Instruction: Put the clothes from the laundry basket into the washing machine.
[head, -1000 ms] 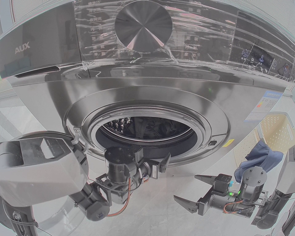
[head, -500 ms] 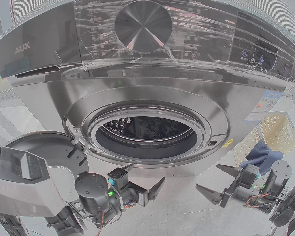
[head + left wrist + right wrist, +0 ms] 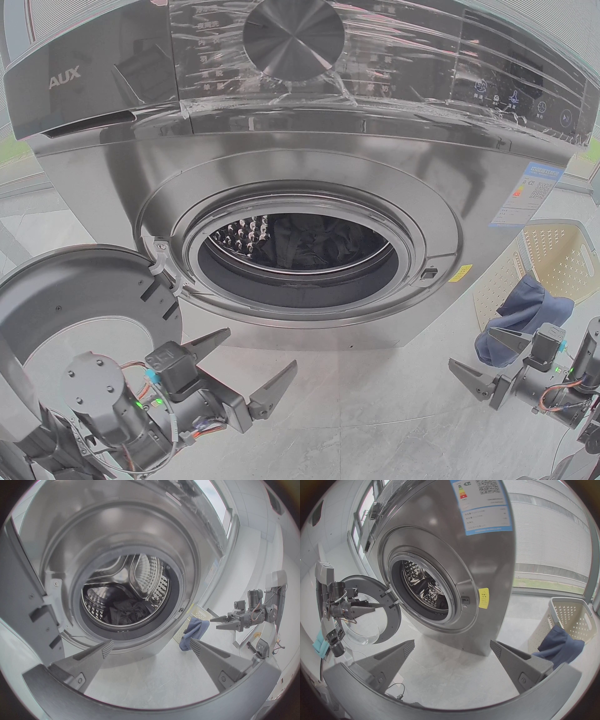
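Right now my left gripper [image 3: 259,349] hangs wide open and empty, near the open door [image 3: 75,294] of the washing machine [image 3: 300,156]. My right gripper [image 3: 472,347], equally spread and empty, sits just beside the blue garment [image 3: 525,312] draped over the laundry basket [image 3: 562,250] at right. Dark clothes [image 3: 306,240] lie in the drum.

You get bright, even daylight; glare streaks the upper panel of the washing machine [image 3: 300,156]; frame edges bow with fisheye distortion.
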Available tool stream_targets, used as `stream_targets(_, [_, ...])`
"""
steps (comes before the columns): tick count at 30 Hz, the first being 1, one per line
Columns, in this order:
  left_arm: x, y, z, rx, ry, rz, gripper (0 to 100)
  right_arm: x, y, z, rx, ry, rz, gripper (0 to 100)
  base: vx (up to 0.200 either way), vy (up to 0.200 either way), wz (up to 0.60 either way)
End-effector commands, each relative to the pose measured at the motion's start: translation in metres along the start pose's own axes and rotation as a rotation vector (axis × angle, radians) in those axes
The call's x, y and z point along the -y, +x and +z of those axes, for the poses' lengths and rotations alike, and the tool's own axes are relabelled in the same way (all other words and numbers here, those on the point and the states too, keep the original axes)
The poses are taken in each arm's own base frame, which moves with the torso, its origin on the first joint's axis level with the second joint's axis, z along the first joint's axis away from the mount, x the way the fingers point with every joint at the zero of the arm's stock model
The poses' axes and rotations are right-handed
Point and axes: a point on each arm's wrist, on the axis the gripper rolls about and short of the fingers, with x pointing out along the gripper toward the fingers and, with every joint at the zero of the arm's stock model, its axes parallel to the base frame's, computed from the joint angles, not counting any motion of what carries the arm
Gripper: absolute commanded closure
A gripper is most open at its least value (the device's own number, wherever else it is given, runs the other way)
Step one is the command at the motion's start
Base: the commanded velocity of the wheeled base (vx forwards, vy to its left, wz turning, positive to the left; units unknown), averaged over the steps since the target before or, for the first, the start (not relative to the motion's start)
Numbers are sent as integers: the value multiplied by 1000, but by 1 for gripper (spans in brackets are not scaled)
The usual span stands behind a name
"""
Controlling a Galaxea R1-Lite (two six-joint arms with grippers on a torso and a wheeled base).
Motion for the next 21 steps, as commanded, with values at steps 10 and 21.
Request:
stream_targets(10, [-24,-64,31,155,-26,68,0,12,-82,0,99,14,-88,0,-120,0,0])
stream_targets(21, [-40,-121,39,142,-8,150,0,16,-100,-1,166,34,-172,0,-73,0,0])
